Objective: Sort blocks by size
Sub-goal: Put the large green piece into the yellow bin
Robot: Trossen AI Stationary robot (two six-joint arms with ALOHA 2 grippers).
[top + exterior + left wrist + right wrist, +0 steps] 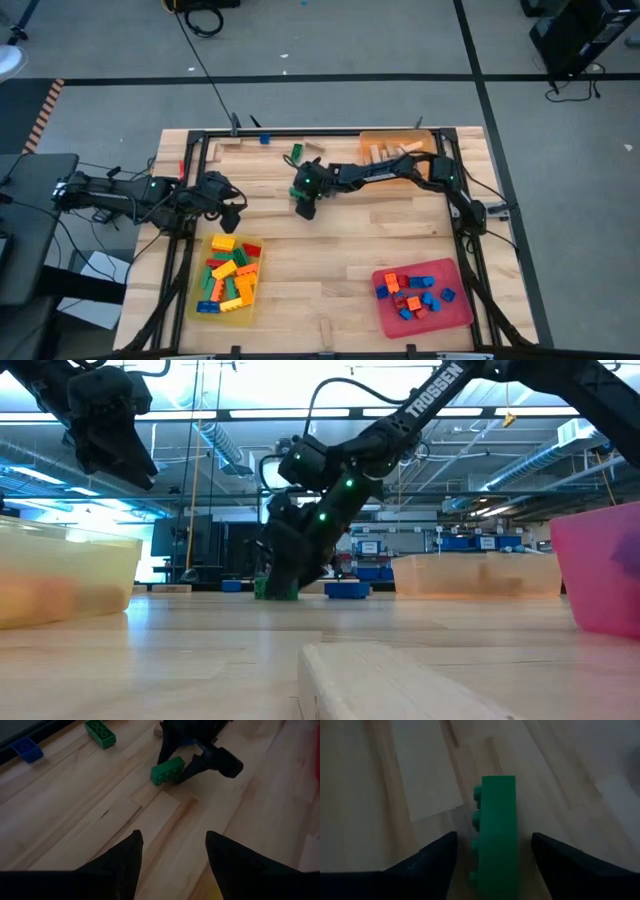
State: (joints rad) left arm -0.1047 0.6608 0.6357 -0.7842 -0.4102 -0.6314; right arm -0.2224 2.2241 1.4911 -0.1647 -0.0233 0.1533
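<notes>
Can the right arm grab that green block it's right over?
Probably yes. The right gripper has its fingers open on either side of the green block on the table, and nothing blocks them.

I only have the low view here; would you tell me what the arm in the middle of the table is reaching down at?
Observer: That is the right gripper, and a green brick lies on its side between its fingers, on the table.
Operator: Thank you. Is it clamped on the brick?
Observer: No, the wrist view shows a gap between each finger and the brick.
Operator: And where is the left gripper?
Observer: The left gripper hangs open high over the table, behind the yellow tray, which holds larger bricks.
</notes>
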